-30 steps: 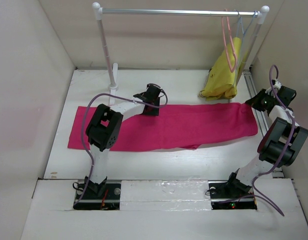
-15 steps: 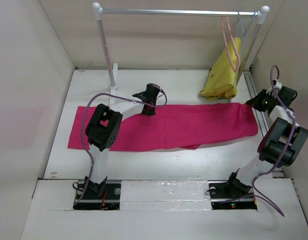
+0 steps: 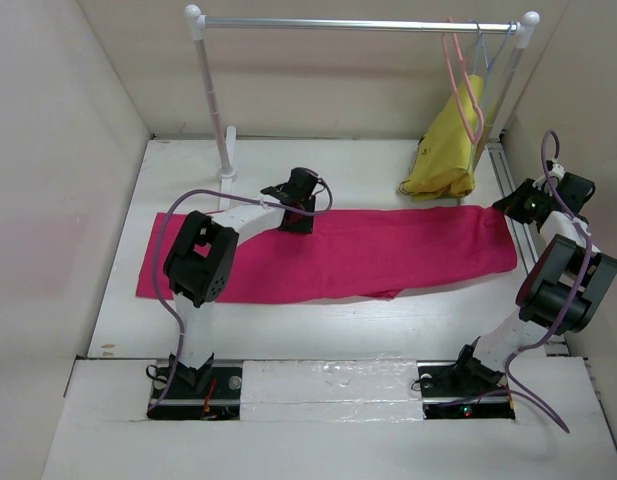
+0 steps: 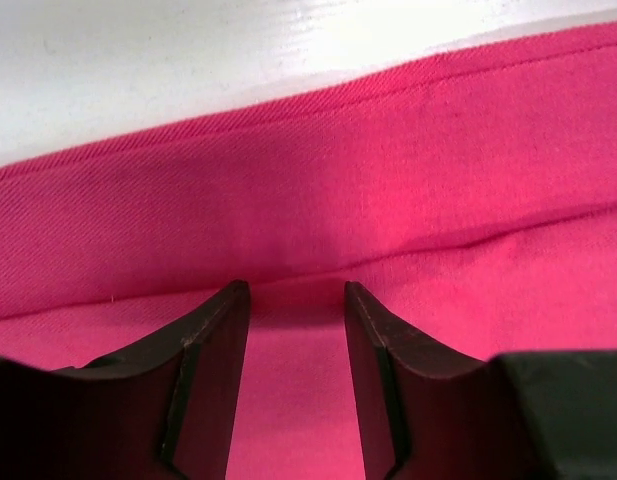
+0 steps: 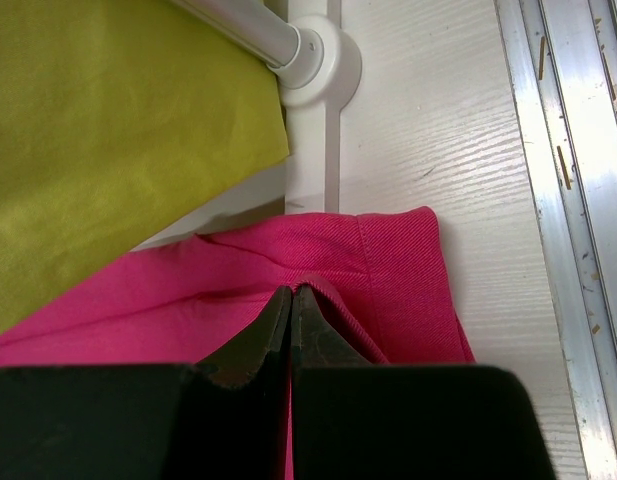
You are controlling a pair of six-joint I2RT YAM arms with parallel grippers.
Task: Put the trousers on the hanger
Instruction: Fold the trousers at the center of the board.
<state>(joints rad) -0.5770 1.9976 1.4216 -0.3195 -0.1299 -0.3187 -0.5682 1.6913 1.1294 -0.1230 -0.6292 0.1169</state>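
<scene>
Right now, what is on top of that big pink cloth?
Only the two pincers: the left pincer stands open at the far edge of the trousers, the right pincer is shut on their right end. The table beneath them is hidden.

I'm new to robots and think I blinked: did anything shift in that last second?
The elbow of the left arm swung slightly left, and the left claw nudged left with it over the trousers, fingers apart, gripping nothing. The right claw stayed pinched on one end of the trousers, which lie flat as before.
</scene>
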